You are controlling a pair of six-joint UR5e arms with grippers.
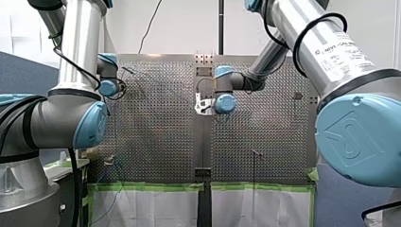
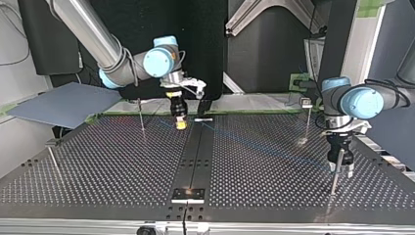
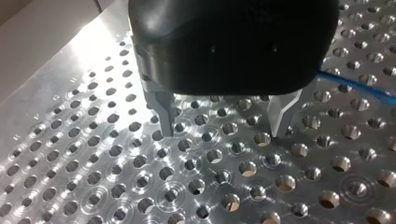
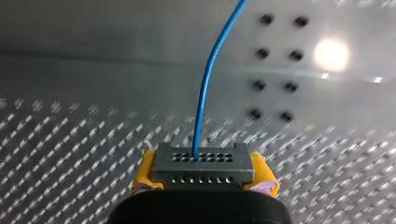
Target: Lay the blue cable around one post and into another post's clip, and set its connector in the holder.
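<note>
My right gripper point(image 4: 204, 179) has its yellow pads shut on the grey connector point(image 4: 203, 163), and the blue cable point(image 4: 210, 70) runs out of the connector's far face over the plate. In the top view this gripper point(image 2: 181, 125) points down just above the plate beside the centre strip. From there the blue cable point(image 2: 264, 143) trails faintly across the plate toward my left gripper point(image 2: 342, 169). My left gripper point(image 3: 224, 133) hangs open close over the holes with nothing between its metal fingers point(image 3: 164, 114). The blue cable point(image 3: 357, 85) passes beside it.
Thin posts stand on the perforated table point(image 2: 107, 171): one point(image 2: 141, 117) near my right gripper, a clip-topped one point(image 2: 307, 115), one point(image 2: 334, 178) right by my left gripper, another point(image 2: 53, 159) at the view's left. A small bracket point(image 2: 188, 195) sits on the centre strip.
</note>
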